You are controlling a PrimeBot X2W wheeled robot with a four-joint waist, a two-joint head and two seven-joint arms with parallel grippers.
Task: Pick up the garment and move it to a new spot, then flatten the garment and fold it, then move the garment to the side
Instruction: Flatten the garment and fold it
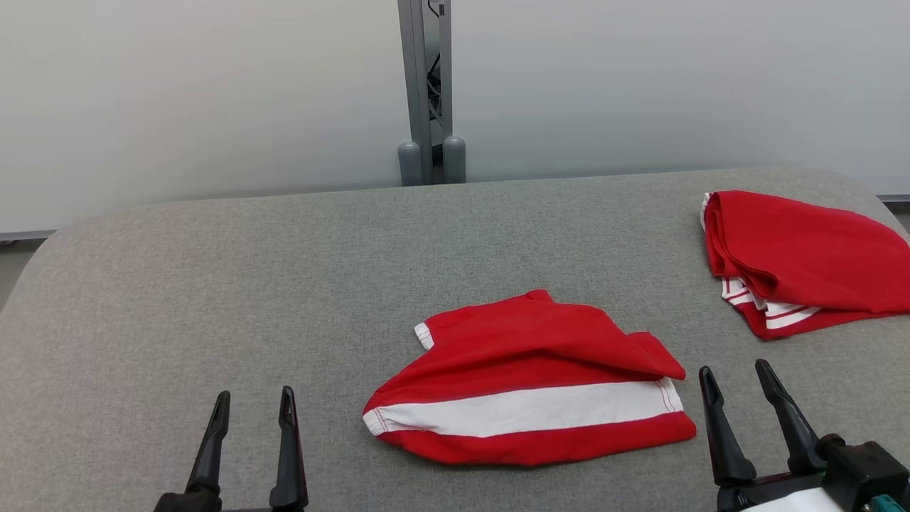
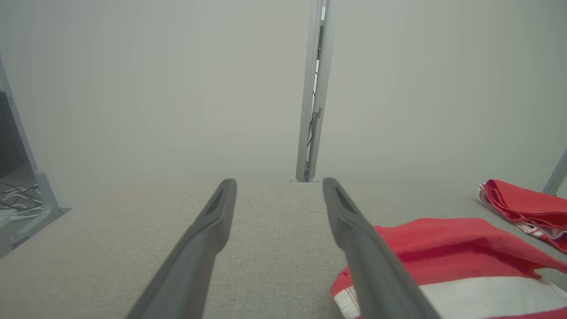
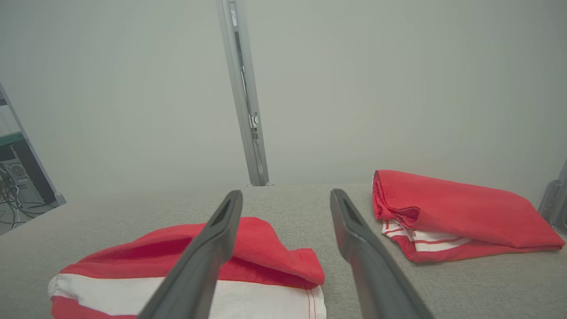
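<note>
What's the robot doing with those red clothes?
It isn't holding anything right now. Its left gripper and right gripper are both open, one on each side of a rumpled red and white garment in the middle of the grey table. A second red garment lies folded over at the far right. The robot probably means to pick up the middle one.

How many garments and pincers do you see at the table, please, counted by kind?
Garments: 2, middle garment and right garment.
Pincers: 2, left pincer and right pincer, both open.
Total: 4.
</note>
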